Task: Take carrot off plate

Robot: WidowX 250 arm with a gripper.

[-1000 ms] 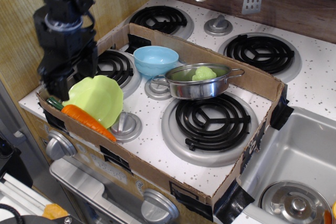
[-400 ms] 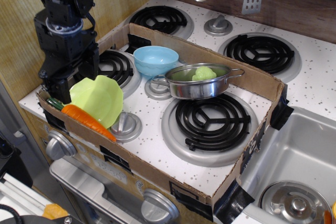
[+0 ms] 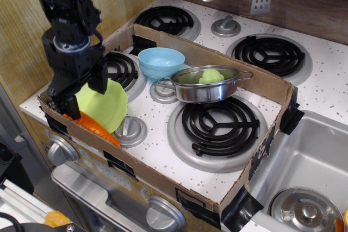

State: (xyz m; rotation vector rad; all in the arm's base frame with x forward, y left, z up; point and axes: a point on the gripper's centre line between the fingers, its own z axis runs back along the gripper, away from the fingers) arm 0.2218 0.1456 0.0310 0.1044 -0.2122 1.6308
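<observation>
The orange carrot (image 3: 98, 127) lies along the front-left edge of the lime-green plate (image 3: 110, 107), against the cardboard wall. Its green stem end is hidden behind my gripper. The plate sits tilted at the front left of the stove. My gripper (image 3: 82, 95) is low over the plate's left side and the carrot's stem end. Its jaws stand apart: one finger (image 3: 68, 105) is down at the carrot's thick end, the other (image 3: 100, 82) is over the plate's back rim. It holds nothing that I can see.
A light blue bowl (image 3: 161, 61) stands behind the plate. A steel pan (image 3: 205, 86) holding a pale green piece (image 3: 211, 75) is to its right. A low cardboard wall (image 3: 239, 66) rings the area. A stove knob (image 3: 128, 129) is beside the carrot's tip. A sink (image 3: 304, 156) is at the right.
My gripper has come down and slightly right, from above the plate's left side to the carrot's stem end, which it now covers. Carrot and plate have not visibly moved.
</observation>
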